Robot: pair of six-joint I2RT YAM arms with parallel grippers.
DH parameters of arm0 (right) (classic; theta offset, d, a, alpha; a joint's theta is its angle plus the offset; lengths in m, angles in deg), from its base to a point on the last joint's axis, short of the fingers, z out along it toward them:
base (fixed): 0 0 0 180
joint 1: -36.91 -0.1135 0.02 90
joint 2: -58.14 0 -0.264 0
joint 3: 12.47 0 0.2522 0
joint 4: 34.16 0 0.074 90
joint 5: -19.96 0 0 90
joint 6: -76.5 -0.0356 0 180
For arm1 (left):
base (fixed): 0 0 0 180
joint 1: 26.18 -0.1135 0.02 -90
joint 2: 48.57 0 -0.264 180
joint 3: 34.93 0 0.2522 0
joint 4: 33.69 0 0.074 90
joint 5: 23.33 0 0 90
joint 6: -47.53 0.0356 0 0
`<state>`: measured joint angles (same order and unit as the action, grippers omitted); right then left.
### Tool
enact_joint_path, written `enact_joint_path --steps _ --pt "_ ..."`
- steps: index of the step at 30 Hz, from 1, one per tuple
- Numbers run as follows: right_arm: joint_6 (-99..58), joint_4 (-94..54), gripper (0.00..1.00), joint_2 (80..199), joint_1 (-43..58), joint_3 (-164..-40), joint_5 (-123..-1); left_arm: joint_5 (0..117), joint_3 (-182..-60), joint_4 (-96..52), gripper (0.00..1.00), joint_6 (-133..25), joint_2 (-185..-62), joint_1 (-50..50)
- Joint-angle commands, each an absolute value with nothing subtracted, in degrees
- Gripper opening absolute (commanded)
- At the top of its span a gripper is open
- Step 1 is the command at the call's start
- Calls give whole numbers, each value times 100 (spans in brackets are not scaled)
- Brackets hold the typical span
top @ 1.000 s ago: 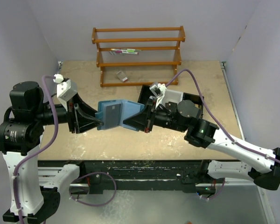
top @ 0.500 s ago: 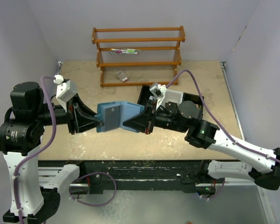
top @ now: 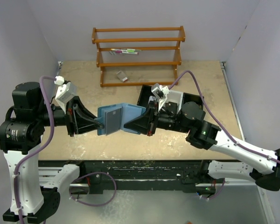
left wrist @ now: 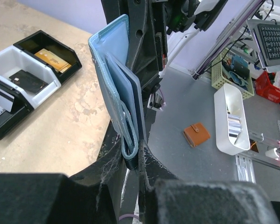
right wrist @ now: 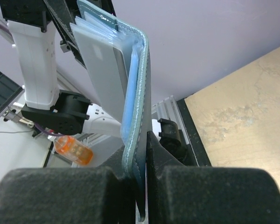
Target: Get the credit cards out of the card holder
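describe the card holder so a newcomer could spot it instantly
Start at the wooden rack at the table's far side and look just in front of it. There, between the left gripper and right gripper, is the card holder, an open teal-blue wallet showing a grey card, the only blue thing there.

Bright, even diffuse light; soft faint shadows; wrist views' near foreground blurred, dark.

Robotics lab: keyboard [left wrist: 276,41], parts basket [left wrist: 225,71]
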<state>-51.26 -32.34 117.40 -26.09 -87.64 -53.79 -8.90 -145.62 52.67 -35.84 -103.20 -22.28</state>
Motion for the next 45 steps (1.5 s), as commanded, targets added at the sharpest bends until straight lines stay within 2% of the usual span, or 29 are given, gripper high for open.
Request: enact_joint_path --steps 1,9,13,15,18,20,26,30,37,45 --pt "-5100 -3961 0 11580 -2646 -8755 -5027 -1137 -14695 5240 18 -3536 -10344 -2201" --pt "-5178 -4109 0 11676 -2660 -8751 -4872 -704 -14683 4914 15 -3866 -10272 -2200" --pt "-5198 -4130 0 11752 -2678 -8810 -4860 456 -14671 4832 22 -3903 -10267 -2200" --pt "-5194 -4174 0 11763 -2697 -8811 -4845 839 -14655 4887 31 -3836 -10293 -2201" --pt "-5195 -4192 0 11780 -2735 -8802 -4850 1242 -14626 4902 36 -3873 -10327 -2205" --pt "-5185 -4204 0 11790 -2753 -8793 -4871 1167 -14634 4927 41 -3859 -10337 -2200" --pt "-5159 -4197 0 11782 -2763 -8810 -4897 505 -14648 4996 64 -3860 -10290 -2204" --pt "-5163 -4202 0 11790 -2766 -8811 -4886 11 -14676 5046 75 -3811 -10233 -2205" --pt "-5163 -4168 0 11863 -2798 -8866 -4898 -683 -14639 4866 81 -4167 -10222 -2203" --pt "-5069 -4096 0 12027 -2987 -9082 -5014 -582 -14189 4531 79 -4571 -10151 -2205"
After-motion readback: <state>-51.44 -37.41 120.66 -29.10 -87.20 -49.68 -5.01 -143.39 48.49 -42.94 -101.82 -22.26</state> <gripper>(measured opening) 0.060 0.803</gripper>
